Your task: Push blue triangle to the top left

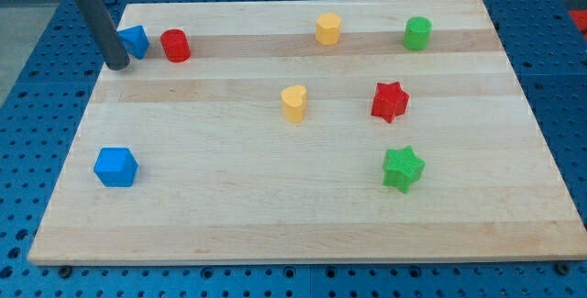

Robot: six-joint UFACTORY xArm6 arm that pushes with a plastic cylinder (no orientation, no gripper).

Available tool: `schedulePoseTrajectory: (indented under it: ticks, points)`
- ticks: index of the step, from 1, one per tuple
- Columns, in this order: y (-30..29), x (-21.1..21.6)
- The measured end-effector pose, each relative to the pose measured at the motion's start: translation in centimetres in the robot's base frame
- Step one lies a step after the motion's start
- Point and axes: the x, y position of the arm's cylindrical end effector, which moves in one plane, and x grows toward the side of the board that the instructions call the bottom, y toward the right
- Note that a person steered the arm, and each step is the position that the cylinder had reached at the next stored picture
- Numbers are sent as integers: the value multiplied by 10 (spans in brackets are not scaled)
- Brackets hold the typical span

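The blue triangle (136, 40) lies near the board's top left corner, partly hidden on its left side by my rod. My tip (118, 64) rests on the board just left of and slightly below the triangle, touching or almost touching it. A red cylinder (175, 46) stands right next to the triangle on its right.
A blue cube (116, 166) sits at the lower left. A yellow heart (293, 103) is mid-board. A yellow hexagon (328, 28) and a green cylinder (417, 33) are along the top. A red star (390, 101) and a green star (403, 169) are at the right. The wooden board (229, 215) lies on a blue perforated table.
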Motion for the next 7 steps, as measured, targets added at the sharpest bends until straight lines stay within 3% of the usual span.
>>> schedulePoseTrajectory:
  ticks: [2, 5, 7]
  points:
    - [22, -19]
    - [23, -81]
    - [11, -64]
